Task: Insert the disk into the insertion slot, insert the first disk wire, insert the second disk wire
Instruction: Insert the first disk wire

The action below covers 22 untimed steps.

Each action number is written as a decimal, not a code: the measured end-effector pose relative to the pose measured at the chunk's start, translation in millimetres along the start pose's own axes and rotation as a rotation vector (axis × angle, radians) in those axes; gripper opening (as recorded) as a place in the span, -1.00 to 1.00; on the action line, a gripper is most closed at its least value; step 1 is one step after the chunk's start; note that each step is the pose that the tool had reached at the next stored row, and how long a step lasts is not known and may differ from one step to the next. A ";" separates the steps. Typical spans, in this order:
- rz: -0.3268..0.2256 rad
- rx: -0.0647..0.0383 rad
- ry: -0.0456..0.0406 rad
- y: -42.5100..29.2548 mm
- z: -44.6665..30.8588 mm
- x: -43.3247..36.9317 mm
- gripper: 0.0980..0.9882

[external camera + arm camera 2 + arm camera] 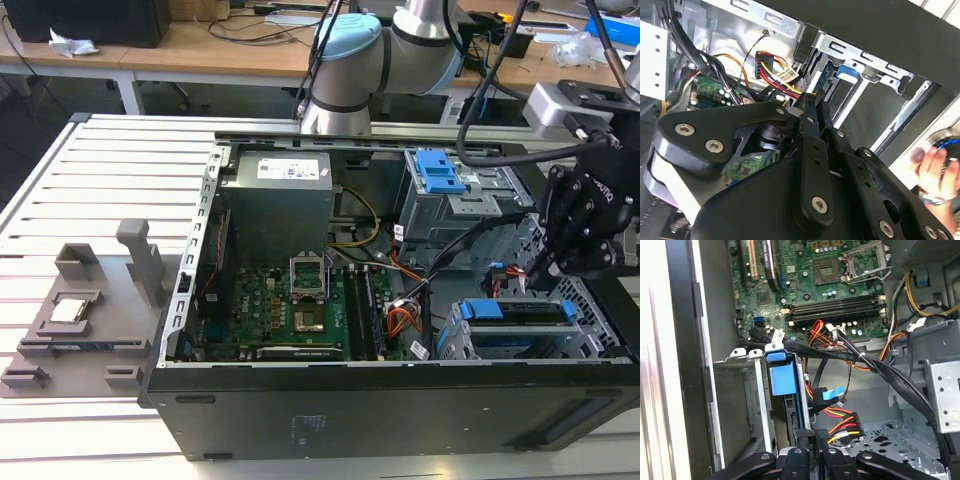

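Note:
The disk (515, 312), in its bright blue carrier, sits inside the insertion slot (462, 345), a grey metal cage at the case's front corner on the exterior view's right. In the first wrist view the disk's blue carrier end (779, 379) stands in the cage (742, 405). My gripper (560, 262) hangs just above and to the right of the disk. Its black fingers (812, 107) lie close together, shut on something between them, and its tip (811, 447) is beside a connector with red, yellow and black wires (842, 427). A blue flat cable end (832, 392) hangs loose nearby.
The open computer case holds a green motherboard (300, 305), a power supply (275, 200) and a taller grey bay with a blue latch (440, 172). Black cable bundles (875, 365) cross near the cage. A grey fixture (85, 305) sits left of the case. A person's hand (935, 170) is outside the case.

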<state>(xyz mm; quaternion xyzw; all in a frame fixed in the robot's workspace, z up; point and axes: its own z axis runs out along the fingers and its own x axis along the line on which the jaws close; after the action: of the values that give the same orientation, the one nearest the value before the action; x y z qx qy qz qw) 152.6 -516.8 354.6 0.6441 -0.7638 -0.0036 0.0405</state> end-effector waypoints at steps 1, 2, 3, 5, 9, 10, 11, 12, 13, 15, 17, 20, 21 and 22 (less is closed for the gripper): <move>0.001 -0.001 -0.0027 -0.1 0.0 0.2 -0.84; 0.001 -0.002 -0.0099 -0.3 0.1 1.3 -0.84; 0.000 -0.004 -0.0222 -0.9 0.3 5.1 -0.84; -0.004 -0.005 -0.0281 -1.8 0.7 11.1 -0.84; -0.062 -0.002 -0.0246 -1.9 2.0 12.4 -0.84; -0.077 -0.002 -0.0239 -1.9 3.3 12.4 -0.84; -0.077 -0.002 -0.0238 -2.1 6.0 12.4 -0.84; -0.077 -0.002 -0.0238 -2.2 7.3 12.5 -0.84; -0.077 -0.002 -0.0237 -2.3 8.2 12.5 -0.84; -0.076 -0.002 -0.0238 -2.4 10.8 12.4 -0.84; -0.077 -0.002 -0.0237 -2.9 12.0 12.3 -0.84; -0.077 -0.002 -0.0237 -3.3 13.1 12.8 -0.84; -0.077 -0.002 -0.0236 -3.5 13.8 12.8 -0.84; -0.077 -0.002 -0.0234 -3.7 14.2 12.8 -0.84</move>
<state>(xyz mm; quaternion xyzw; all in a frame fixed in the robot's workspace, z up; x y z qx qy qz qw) 153.1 -530.7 341.0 0.6728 -0.7390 -0.0134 0.0319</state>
